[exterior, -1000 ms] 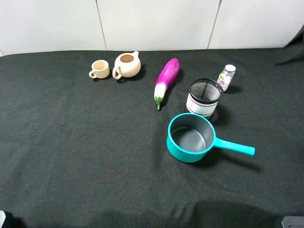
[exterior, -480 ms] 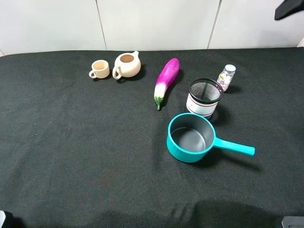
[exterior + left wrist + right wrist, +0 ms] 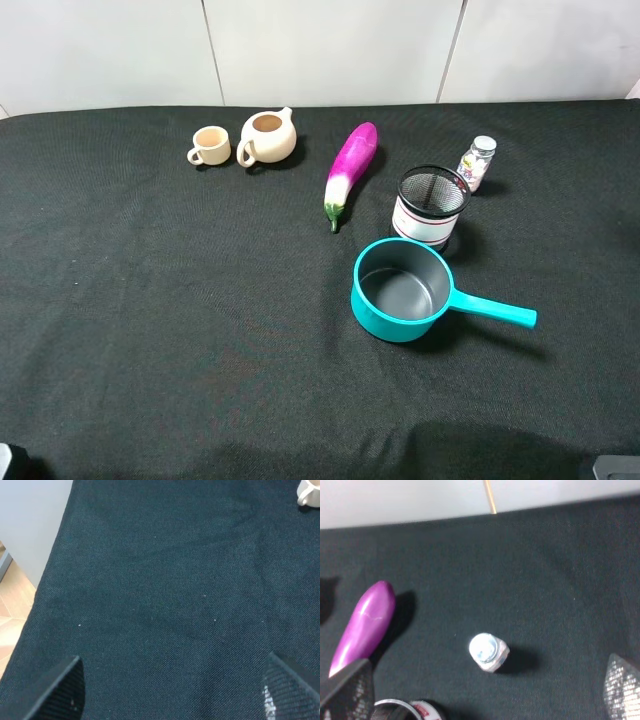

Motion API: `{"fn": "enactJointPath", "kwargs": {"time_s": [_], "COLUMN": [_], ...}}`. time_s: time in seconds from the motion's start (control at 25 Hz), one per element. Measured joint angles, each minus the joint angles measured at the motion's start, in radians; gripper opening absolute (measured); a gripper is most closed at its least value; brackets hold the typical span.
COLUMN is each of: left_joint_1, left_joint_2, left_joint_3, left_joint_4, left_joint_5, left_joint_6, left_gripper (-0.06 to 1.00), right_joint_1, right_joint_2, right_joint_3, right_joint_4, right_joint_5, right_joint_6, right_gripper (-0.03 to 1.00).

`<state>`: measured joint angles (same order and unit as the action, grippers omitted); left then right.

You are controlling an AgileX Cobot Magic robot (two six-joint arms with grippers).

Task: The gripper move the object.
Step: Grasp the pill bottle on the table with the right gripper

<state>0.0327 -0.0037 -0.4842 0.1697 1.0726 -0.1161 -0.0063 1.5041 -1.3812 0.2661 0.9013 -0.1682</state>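
Observation:
The object, a small clear bottle [image 3: 477,162] with a white cap, stands upright at the back right of the black cloth, just behind the mesh cup [image 3: 431,205]. The right wrist view looks down on the bottle [image 3: 488,651] from above. My right gripper [image 3: 485,690] is open and high over it, with its fingertips [image 3: 347,690] far apart at the frame's edges and nothing between them. My left gripper [image 3: 172,695] is open over bare cloth near the table's left edge. Neither arm shows in the exterior high view.
A teal saucepan [image 3: 400,290] sits in front of the mesh cup, its handle pointing right. A purple eggplant [image 3: 350,170] lies left of the cup. A beige teapot [image 3: 268,137] and small cup [image 3: 209,146] stand at the back left. A white wall runs behind the table.
The dark part of the right arm at the exterior view's upper right rose and left the frame. The objects on the cloth have not moved.

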Motion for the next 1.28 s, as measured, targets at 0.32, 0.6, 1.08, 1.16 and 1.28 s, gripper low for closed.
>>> {"fn": "enactJointPath", "kwargs": {"time_s": [0.32,0.6,1.08,1.16,1.28], "left_joint_1": [0.0,0.0,0.0,0.0,0.0], "left_joint_2": [0.0,0.0,0.0,0.0,0.0], "left_joint_3": [0.0,0.0,0.0,0.0,0.0], "left_joint_4": [0.0,0.0,0.0,0.0,0.0], "left_joint_5": [0.0,0.0,0.0,0.0,0.0], "left_joint_6": [0.0,0.0,0.0,0.0,0.0], "left_gripper": [0.71,0.71,0.71,0.71,0.71], "right_joint_1": [0.134,0.259,0.385,0.385,0.369], "right_joint_2": [0.161,0.258,0.301,0.305,0.322], "right_joint_3": [-0.121,-0.145,-0.146,-0.147,-0.148], "right_joint_4": [-0.064,-0.073,-0.099,-0.112,-0.128], "right_joint_5": [-0.002,-0.007,-0.028,-0.028,-0.026], "right_joint_6": [0.075,0.148,0.353,0.356,0.356], "right_gripper": [0.69,0.69,0.69,0.69,0.69]}}
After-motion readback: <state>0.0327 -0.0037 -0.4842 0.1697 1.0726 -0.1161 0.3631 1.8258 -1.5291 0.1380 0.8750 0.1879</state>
